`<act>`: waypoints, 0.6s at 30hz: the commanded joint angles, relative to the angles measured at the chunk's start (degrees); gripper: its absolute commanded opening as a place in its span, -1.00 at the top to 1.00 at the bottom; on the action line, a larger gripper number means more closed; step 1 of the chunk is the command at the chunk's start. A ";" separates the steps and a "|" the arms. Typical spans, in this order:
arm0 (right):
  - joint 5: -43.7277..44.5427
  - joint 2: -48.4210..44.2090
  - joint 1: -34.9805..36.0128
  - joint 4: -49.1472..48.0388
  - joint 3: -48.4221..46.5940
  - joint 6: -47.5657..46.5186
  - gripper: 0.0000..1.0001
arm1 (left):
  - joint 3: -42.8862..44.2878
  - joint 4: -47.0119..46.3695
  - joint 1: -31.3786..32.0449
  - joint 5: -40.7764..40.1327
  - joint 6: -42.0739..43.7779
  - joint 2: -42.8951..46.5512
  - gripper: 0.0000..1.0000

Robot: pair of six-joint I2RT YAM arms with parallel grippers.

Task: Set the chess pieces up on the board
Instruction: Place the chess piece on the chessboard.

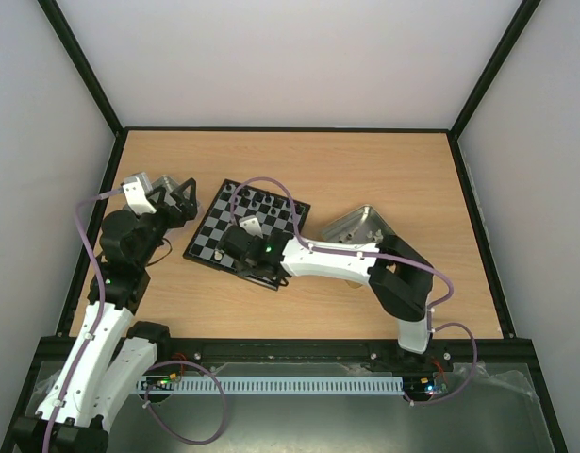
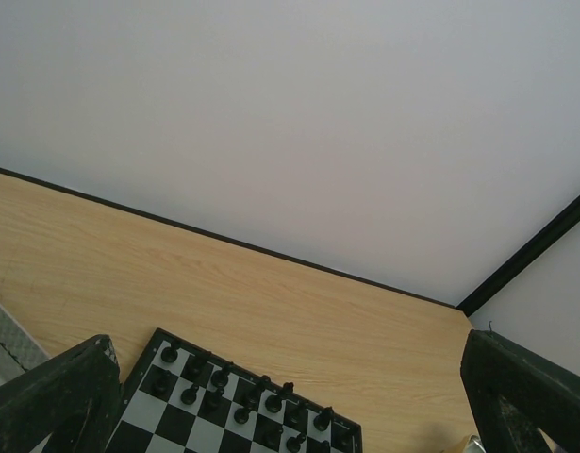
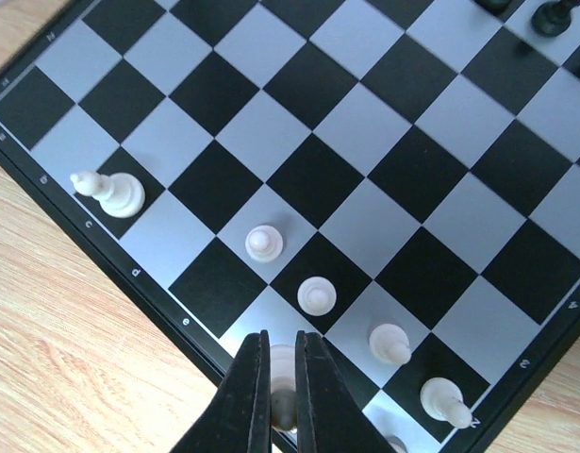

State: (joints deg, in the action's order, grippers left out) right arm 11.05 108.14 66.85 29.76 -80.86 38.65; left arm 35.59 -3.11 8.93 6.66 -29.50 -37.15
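Note:
The board (image 1: 217,229) lies on the wooden table, left of centre. Black pieces (image 2: 242,394) fill its far rows. In the right wrist view several white pieces stand near the board's (image 3: 384,123) near edge: a tall one (image 3: 110,192) at the left and pawns (image 3: 264,243), (image 3: 316,295), (image 3: 389,343). My right gripper (image 3: 283,382) is shut on a white piece (image 3: 284,389), held upright at the board's edge row. It shows over the board's near side in the top view (image 1: 244,247). My left gripper (image 1: 181,198) is open and empty, just left of the board.
A silver metal tray (image 1: 358,225) lies right of the board, partly under the right arm. Another tray (image 1: 154,185) sits behind the left gripper; its corner shows in the left wrist view (image 2: 8,332). Black frame rails edge the table.

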 commanded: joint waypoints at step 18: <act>1.15 5.87 0.74 -1.36 -0.93 -0.07 0.94 | 0.00 -1.12 -0.58 0.37 0.73 0.18 -0.99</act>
State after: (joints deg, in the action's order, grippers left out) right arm 9.47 113.12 67.16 29.23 -80.86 38.41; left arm 35.59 -3.11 8.67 6.66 -29.34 -37.15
